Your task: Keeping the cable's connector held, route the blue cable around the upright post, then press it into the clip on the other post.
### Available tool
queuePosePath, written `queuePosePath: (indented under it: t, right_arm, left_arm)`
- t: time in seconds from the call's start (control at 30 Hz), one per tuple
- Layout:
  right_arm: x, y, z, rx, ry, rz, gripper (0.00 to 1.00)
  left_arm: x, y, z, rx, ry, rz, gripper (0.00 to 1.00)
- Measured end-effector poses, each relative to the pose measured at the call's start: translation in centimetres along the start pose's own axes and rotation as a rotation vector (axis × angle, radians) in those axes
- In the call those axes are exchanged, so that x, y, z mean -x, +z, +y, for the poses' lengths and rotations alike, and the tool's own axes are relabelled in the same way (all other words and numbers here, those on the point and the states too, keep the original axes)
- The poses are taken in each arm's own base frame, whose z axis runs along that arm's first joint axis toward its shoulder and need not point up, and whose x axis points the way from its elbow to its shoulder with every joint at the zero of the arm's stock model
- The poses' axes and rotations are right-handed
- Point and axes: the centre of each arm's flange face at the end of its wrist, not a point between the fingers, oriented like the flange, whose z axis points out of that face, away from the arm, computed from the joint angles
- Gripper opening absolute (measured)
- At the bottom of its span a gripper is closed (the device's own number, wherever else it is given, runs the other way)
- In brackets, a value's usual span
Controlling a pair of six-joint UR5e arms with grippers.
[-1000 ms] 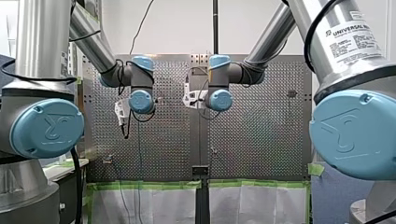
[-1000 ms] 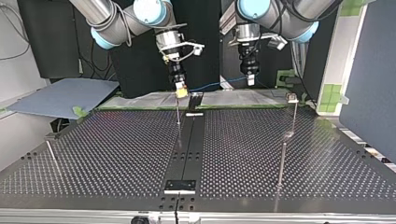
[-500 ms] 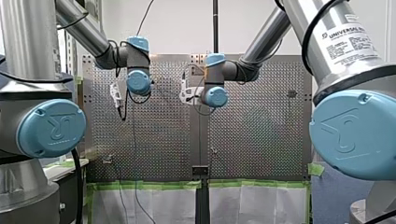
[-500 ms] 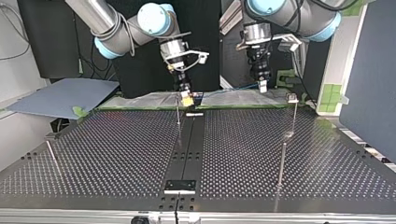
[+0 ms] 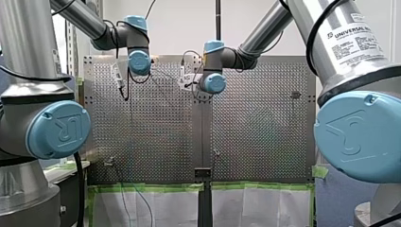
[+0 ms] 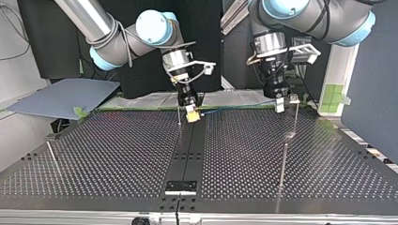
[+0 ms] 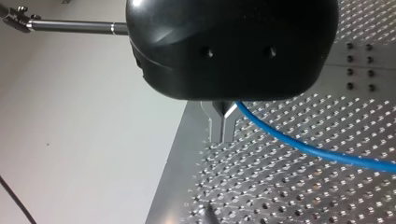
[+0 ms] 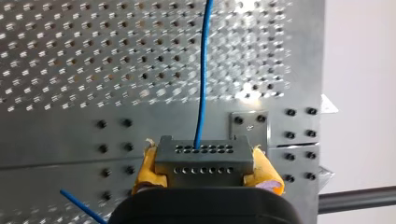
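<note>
Connector (image 8: 204, 158) is sitting gripped in the right claw (image 6: 192, 115), just beside the upright post (image 6: 179, 117); the blue cable (image 6: 234, 109) is running sideways from it to the left claw (image 6: 279, 107), clamped on it nearest the clip post (image 6: 296, 119).

Even, bright room light; hard glints on metal, dark backdrop behind the arms.
Left wrist view: soft highlights on the black housing above the fingers of my left gripper (image 7: 222, 135). Past the fingertips the perforated table (image 7: 303, 196) sparkles hole by hole, and the blue cable (image 7: 299, 144) is vividly lit. Right wrist view: white glare patches on the table ahead of my right gripper (image 8: 205, 161); connector (image 8: 203, 151) between its yellow pads is evenly lit. Top view: table dark, with a pale sheen under both grippers.
</note>
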Motion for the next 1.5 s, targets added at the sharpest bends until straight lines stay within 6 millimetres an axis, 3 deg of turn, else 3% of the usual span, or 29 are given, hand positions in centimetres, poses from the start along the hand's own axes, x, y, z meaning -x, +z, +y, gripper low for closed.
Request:
queuePosePath:
  t: [0.4,0.7,1.2,1.5]
  right_arm:
    - [-4.8,3.2,0.2,-0.009,0.046,0.09,0.0]
    - [-7.8,4.9,-0.1,-0.037,0.058,0.142,0.0]
    - [-7.3,7.6,-0.6,-0.061,0.062,0.144,0.0]
    - [-7.2,8.8,-0.6,-0.061,0.063,0.156,0.0]
  left_arm:
    - [3.4,4.0,-0.7,0.002,-0.018,-0.038,0.0]
    - [6.2,7.1,0.1,-0.005,-0.028,-0.069,0.0]
    - [6.8,14.4,2.9,-0.008,0.005,-0.07,0.0]
    - [5.9,17.6,6.4,0.001,0.027,-0.048,0.0]
